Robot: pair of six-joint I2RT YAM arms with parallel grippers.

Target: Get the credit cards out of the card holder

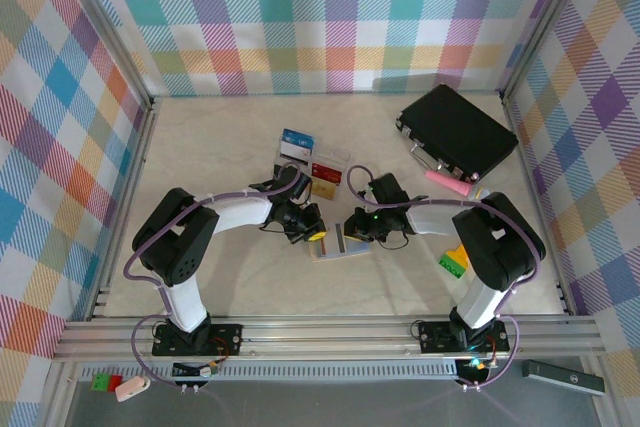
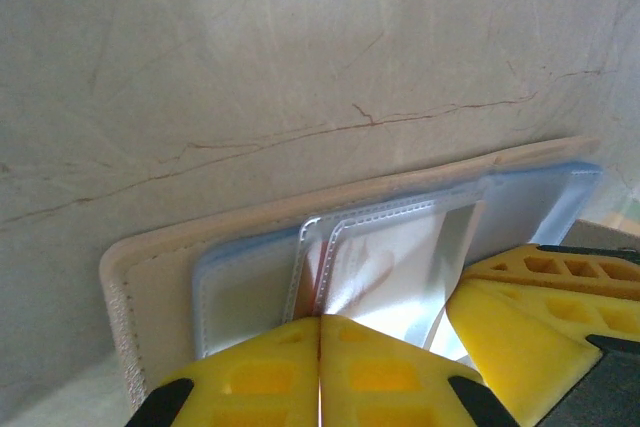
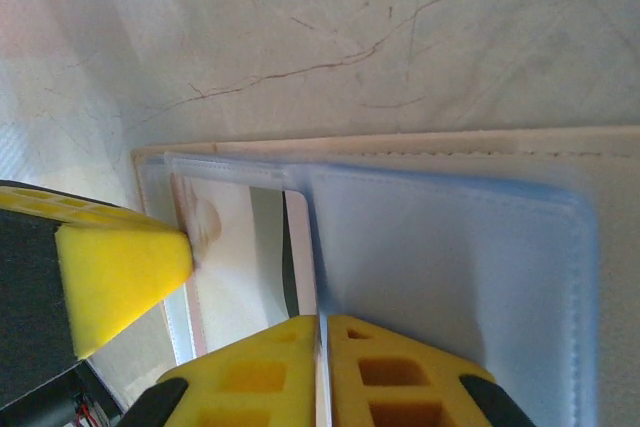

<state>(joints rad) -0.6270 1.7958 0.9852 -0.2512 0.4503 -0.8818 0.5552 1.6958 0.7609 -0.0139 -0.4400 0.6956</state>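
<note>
At the middle of the bench (image 1: 210, 147), between the two arms, the card holder (image 1: 338, 245) lies opened flat, its pale outer cover down and its blue inner panels facing up. The left fingers (image 2: 325, 339) are pressed fully together in from the holder's near edge, over the stitched seam of a clear pocket. A thin layer sits between them, and it cannot be told whether this is the pocket film alone or also a card. A white card (image 2: 385, 272) with a faint reddish print and a grey stripe sticks partly out of that clear pocket. The right fingers (image 3: 324, 335) are still slightly open, and the edge of a blue panel runs into the gap between them. The tips of the two pairs of fingers stand just beside each other the left pair over the left half of the holder, the right pair near its middle. Behind the holder, near it, stands a clear tray (image 1: 318, 169) containing several cards. A black case (image 1: 458, 132) lies well apart at the far right of the bench.
</note>
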